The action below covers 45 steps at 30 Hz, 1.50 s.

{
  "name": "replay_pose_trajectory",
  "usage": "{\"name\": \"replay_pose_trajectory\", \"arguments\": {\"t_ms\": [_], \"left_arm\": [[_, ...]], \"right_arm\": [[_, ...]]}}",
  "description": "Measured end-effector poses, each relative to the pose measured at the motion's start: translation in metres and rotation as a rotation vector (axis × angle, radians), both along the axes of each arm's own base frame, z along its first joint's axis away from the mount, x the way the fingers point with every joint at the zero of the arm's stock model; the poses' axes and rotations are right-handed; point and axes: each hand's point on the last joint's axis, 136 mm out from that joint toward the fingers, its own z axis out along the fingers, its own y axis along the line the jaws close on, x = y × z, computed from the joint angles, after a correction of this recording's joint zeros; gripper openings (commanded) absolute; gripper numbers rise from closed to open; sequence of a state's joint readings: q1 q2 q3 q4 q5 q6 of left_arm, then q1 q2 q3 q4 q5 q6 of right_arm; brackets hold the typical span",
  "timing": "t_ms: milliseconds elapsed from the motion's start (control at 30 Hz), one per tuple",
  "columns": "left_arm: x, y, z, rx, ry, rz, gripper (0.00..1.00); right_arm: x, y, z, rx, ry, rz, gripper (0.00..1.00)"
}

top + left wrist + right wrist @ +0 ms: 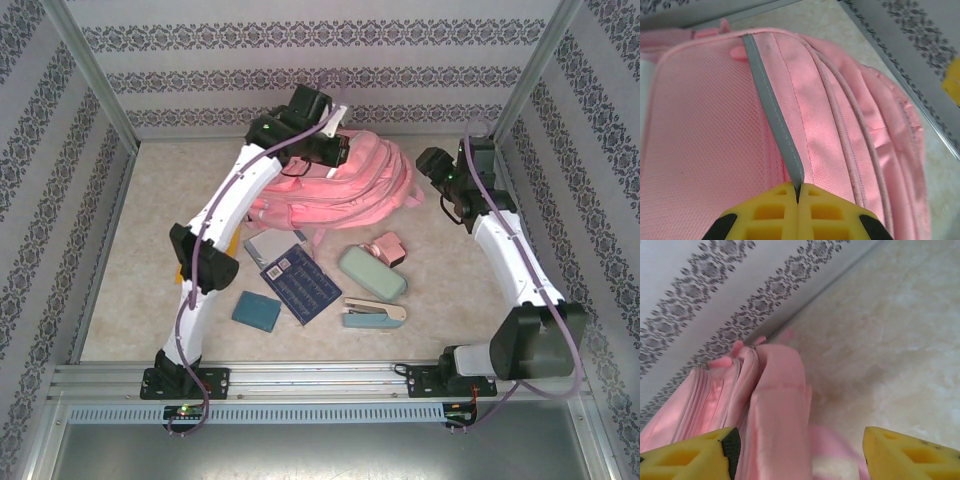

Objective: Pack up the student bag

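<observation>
Barely started imo. Big pink fabric student bag (340, 185) at far middle of beige table (140, 250), no pocket visibly open. Left gripper (797, 197) pinched on grey reflective trim strip (775, 115) on bag. Right gripper (800, 450) spread wide near bag's right end, holding nothing. Mint oblong pencil case (372, 272), teal stapler (375, 314), dark blue patterned book (300, 283), small teal pouch (257, 310), little pink box (386, 249) — all loose on table, everything left to pack.

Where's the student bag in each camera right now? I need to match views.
Top external: student bag, far centre.
Left wrist: across most of the picture; left gripper pinches its grey trim.
Right wrist: lower left, before the open right gripper.
Shared landmark: patterned wall beyond it.
</observation>
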<state>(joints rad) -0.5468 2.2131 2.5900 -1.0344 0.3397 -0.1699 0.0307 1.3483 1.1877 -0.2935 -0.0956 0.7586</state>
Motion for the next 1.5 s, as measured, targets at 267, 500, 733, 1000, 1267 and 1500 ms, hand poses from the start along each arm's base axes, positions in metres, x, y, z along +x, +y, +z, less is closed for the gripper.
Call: {"name": "replay_pose_trajectory", "arguments": {"t_ms": [267, 500, 733, 1000, 1267, 1500], "left_arm": [[-0.073, 0.015, -0.006, 0.068, 0.061, -0.24, 0.0], [-0.148, 0.049, -0.07, 0.148, 0.246, -0.343, 0.04], [-0.157, 0.076, -0.093, 0.218, 0.23, -0.24, 0.22], [-0.165, 0.135, -0.111, 0.123, 0.319, 0.224, 0.33], [-0.182, 0.18, -0.146, -0.077, 0.474, 0.626, 0.52], [-0.172, 0.188, -0.168, -0.201, 0.51, 0.749, 0.55]], "right_arm": [[-0.017, 0.018, -0.001, 0.129, 0.005, 0.057, 0.81], [-0.065, 0.039, -0.054, 0.179, 0.11, 0.121, 0.78], [-0.075, 0.075, -0.082, 0.097, 0.219, 0.263, 0.73], [-0.082, 0.087, -0.117, 0.054, 0.35, 0.324, 0.67], [-0.091, 0.101, -0.123, 0.034, 0.367, 0.378, 0.68], [-0.099, 0.101, -0.134, 0.027, 0.401, 0.389, 0.71]]}}
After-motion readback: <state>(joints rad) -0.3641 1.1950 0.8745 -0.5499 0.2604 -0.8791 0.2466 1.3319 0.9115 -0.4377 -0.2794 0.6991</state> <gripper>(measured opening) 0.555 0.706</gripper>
